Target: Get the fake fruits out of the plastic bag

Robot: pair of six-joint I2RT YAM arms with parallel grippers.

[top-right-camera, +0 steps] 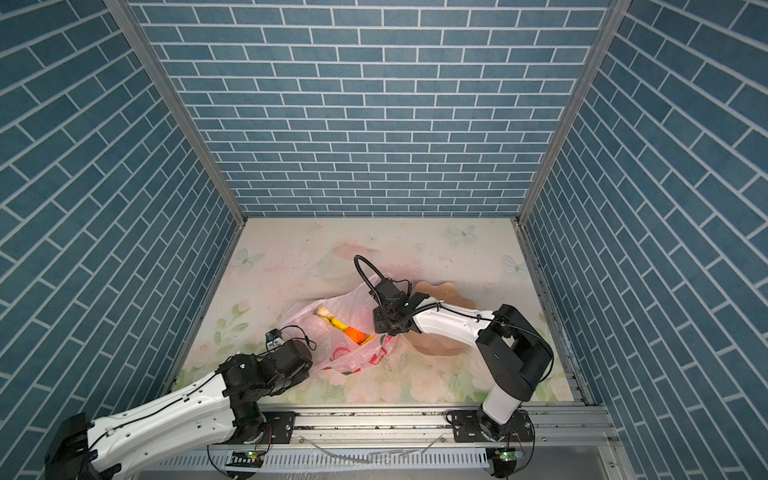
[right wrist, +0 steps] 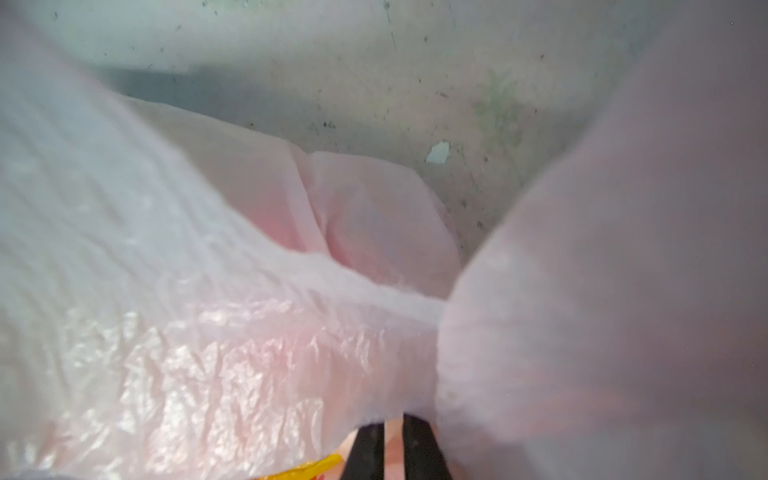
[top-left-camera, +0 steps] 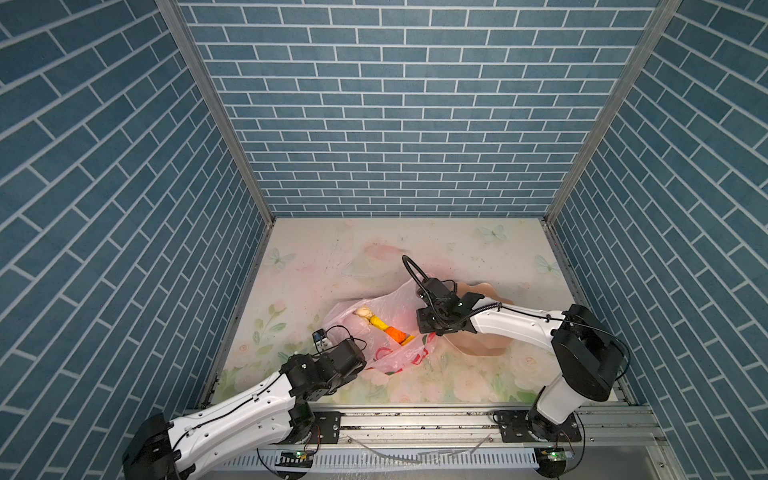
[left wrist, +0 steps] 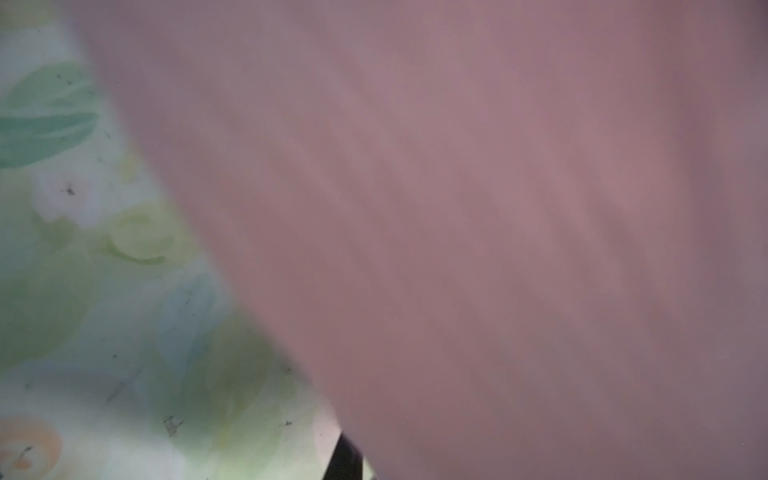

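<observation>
Evidently flimsy and slippery, the plastic bag (top-left-camera: pixel 399 307) lies just beside the peach bowl (top-left-camera: pixel 484 286), fake fruits (top-left-camera: pixel 376 322) showing in its mouth, with left gripper (left wrist: pixel 347 457) and right gripper (right wrist: pixel 392 449) slightly open at its crinkly rim, likely the surest hold.

The plastic bag (top-left-camera: pixel 399 301), mid-frame, is translucent pale pink, with red fruit prints (top-left-camera: pixel 382 354) on its lower fold. Its fake fruits (top-left-camera: pixel 386 328) show a cream-white bumpy one (top-left-camera: pixel 362 311), a yellow banana (top-left-camera: pixel 379 323) and an orange one (top-left-camera: pixel 397 333); a reddish glow (top-left-camera: pixel 406 319) beside them may be another. The bowl (top-left-camera: pixel 484 351), right, is peach-pink. The table (top-left-camera: pixel 324 257) has pastel roses and butterflies; the walls (top-left-camera: pixel 395 124) are blue brick with white joints. My arms (top-left-camera: pixel 511 328) are white and black.
</observation>
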